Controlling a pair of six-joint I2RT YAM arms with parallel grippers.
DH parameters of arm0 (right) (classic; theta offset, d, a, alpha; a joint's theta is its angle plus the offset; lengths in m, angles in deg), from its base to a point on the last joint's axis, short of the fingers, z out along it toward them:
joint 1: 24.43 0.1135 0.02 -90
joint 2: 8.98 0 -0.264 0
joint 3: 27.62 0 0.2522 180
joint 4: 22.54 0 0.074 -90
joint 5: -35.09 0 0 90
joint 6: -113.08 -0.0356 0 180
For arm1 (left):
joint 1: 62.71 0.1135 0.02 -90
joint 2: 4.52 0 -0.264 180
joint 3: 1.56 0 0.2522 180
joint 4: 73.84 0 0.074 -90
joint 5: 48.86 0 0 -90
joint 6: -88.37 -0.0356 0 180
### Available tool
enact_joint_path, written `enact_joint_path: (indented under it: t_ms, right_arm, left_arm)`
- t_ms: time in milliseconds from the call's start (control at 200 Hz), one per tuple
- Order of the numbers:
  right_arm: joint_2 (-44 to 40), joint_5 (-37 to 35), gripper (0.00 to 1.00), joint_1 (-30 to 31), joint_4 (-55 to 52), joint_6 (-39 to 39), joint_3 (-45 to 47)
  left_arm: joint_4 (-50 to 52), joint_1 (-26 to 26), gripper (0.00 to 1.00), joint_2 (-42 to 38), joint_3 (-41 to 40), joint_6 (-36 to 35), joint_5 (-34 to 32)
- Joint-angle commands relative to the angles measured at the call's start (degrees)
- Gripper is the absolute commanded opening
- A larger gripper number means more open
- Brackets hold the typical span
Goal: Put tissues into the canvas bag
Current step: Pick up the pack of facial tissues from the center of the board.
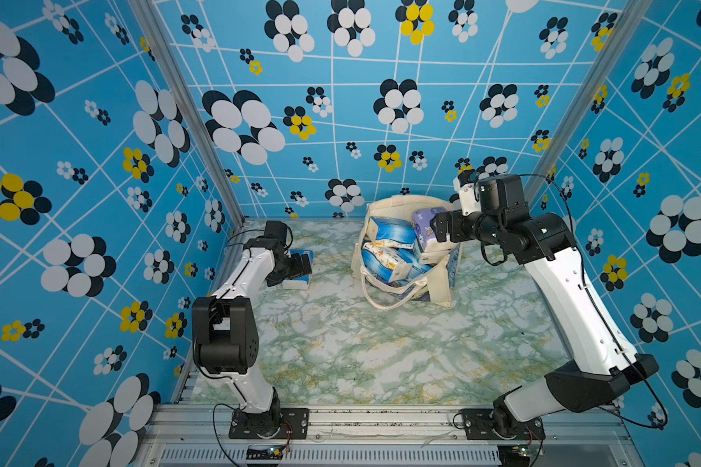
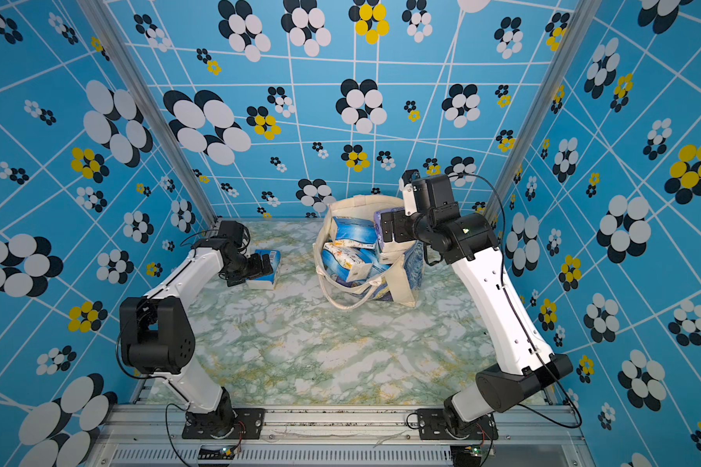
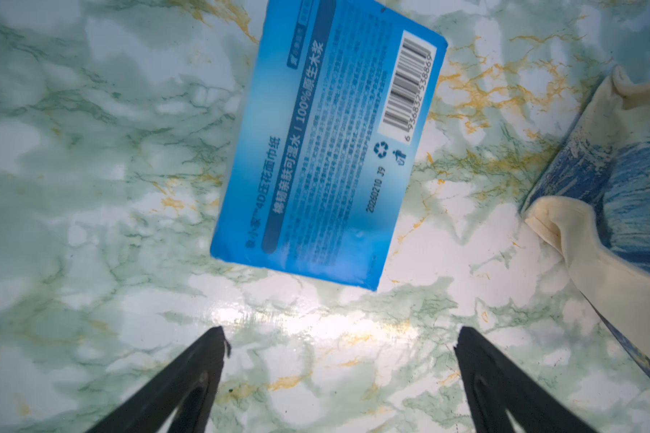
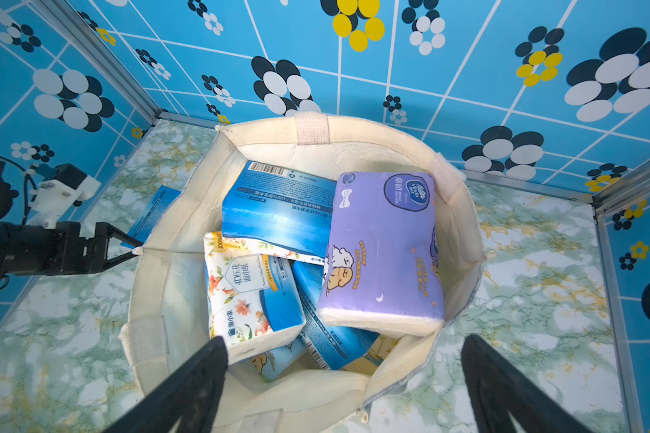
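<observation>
While blue pack (image 3: 327, 150) lies flat on table (image 1: 340, 343), left of centre in both top views, apart from canvas bag (image 1: 442, 283), left end effector (image 3: 340, 333) hovers just beside it, fingers spread, empty: likely lining up grasp. Right end effector (image 4: 344, 341) over bag mouth, just right of centre, fingers spread, empty. Bag upright, open, holding lilac pack (image 4: 383, 247) and floral pack (image 4: 248, 296): loading looks nearly done.

Both top views (near twins) look steeply down from the front over the whole table (image 1: 381, 356). The left wrist view looks close onto a blue pack (image 3: 316, 157), the right wrist view into the canvas bag (image 4: 158, 285), which every view shows.
</observation>
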Motion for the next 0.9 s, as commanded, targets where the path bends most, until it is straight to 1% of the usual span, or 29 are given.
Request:
enact_joint_path:
  t_ms: [0,215,285,380,900]
  right_arm:
    - [-2.6,-1.07,0.99,-0.32,2.9,-0.64,0.99]
    - [-3.05,-1.48,0.99,-0.32,3.1,-0.47,1.79]
    - [-3.28,-1.58,0.99,-0.32,3.32,-0.47,1.99]
    - [-3.59,-1.95,0.99,-0.32,3.77,-0.4,2.41]
    - [-7.27,-4.0,0.99,-0.31,7.67,-0.37,6.45]
  left_arm:
    - [0.14,0.51,0.99,2.98,4.62,-3.13,-0.83]
    - [2.58,0.51,0.99,6.22,9.55,-7.04,-6.26]
    - [2.72,0.68,0.99,7.35,10.42,-8.34,-7.07]
    - [2.7,1.1,0.99,9.2,11.34,-9.37,-5.44]
    - [1.94,1.39,0.99,16.0,14.43,-11.13,-3.64]
